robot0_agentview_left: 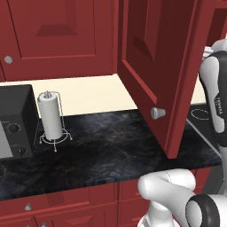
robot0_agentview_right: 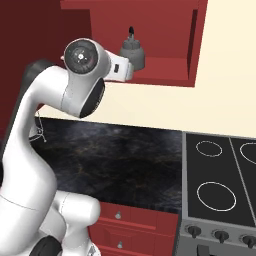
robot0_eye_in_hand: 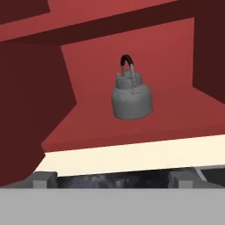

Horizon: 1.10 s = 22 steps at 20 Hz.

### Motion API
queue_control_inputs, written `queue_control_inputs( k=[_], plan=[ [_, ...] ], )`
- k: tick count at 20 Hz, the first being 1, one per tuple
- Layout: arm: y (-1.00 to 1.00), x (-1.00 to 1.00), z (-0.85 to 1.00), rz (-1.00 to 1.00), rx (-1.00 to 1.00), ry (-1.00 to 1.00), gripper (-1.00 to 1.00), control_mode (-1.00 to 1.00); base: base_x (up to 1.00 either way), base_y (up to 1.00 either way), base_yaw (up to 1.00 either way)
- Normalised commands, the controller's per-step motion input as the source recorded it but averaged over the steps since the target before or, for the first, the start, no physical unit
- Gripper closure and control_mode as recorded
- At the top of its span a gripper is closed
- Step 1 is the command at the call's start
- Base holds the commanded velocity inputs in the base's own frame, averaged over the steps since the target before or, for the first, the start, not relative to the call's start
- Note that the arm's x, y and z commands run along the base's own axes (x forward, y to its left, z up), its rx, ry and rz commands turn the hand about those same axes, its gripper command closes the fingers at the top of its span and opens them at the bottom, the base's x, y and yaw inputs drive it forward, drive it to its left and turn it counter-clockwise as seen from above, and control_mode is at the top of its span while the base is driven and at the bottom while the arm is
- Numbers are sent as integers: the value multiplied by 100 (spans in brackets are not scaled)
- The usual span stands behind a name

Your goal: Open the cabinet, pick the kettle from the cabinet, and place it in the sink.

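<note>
I have the cabinet (robot0_agentview_left: 164, 66) door swung wide out over the table (robot0_agentview_left: 102, 142), its round knob (robot0_agentview_left: 157, 112) hanging above the dark marble, so the opening step looks done to me. In the right base view the interior is exposed and the kettle (robot0_agentview_right: 132, 51) sits upright on the bottom shelf (robot0_agentview_right: 165, 67), towards the left of the opening, arched handle up. In the hand view the kettle (robot0_eye_in_hand: 131, 94) stands nearly centred and set back from the shelf lip, well apart from the side walls, which leaves room to come at it from either flank.

My end effector (robot0_eye_in_hand: 112, 179) is spread fully wide and holds nothing; its two fingertips (robot0_eye_in_hand: 41, 179) show low in the hand view with the kettle framed above and between them. The hand sits in front of and a little above the shelf floor, pointing in and slightly down, which I judge to be a lined-up approach, not a grasp; nothing touches the kettle yet.

Next I would push forward and up so the fingers straddle the body or the handle. The risks I see are nudging the squat kettle deeper into the cabinet and clipping the shelf lip on the way in. The sink is out of frame, so the base will likely have to drive afterwards
</note>
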Motion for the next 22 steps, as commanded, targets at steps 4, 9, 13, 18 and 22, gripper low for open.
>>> queue_control_inputs(
  k=[4,9,13,18,22],
  plan=[
    [-11,39,9,0,-2,-2,-100,-100,0,0,0],
    [-10,40,12,0,-8,0,-100,-100,0,0,0],
    [-11,33,14,0,-7,0,-100,-100,0,0,0],
    [-7,28,13,0,-2,0,-100,-100,0,0,0],
    [-1,24,5,2,0,0,-100,-100,0,0,0]
  ],
)
